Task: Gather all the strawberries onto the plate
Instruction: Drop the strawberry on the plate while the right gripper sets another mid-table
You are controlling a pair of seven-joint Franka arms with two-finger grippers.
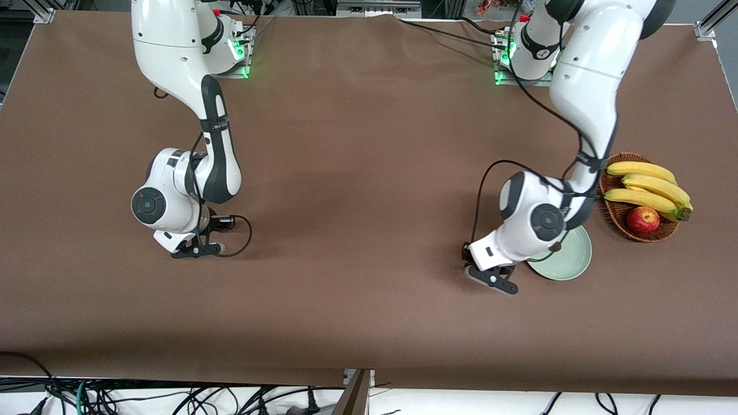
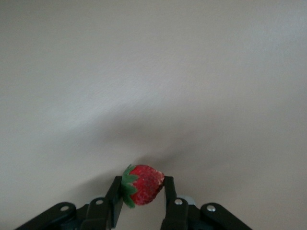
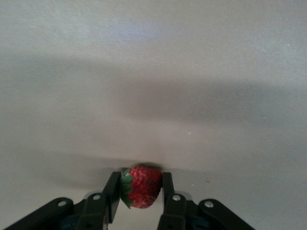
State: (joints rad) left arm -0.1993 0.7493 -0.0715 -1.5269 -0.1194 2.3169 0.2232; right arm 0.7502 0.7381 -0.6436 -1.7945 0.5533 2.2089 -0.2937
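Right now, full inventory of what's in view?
strawberries: two seen, red with green caps; one between the left pincer's fingers, one between the right pincer's
plate: one, pale mint green, beside the basket, partly under the left arm
basket: one, brown wicker, beside the left arm
bananas: one yellow bunch, in the basket
apple: one, red, in the basket
table: brown cover
left pincer: shut on a strawberry, low beside the plate
right pincer: shut on a strawberry, low at the right arm's end

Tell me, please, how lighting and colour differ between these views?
Front view: even light, table cloth brown, soft shadows by both arms. Left wrist view: cloth washed pale grey, dark shadow above the strawberry. Right wrist view: equally washed out, broad shadow band above its strawberry.
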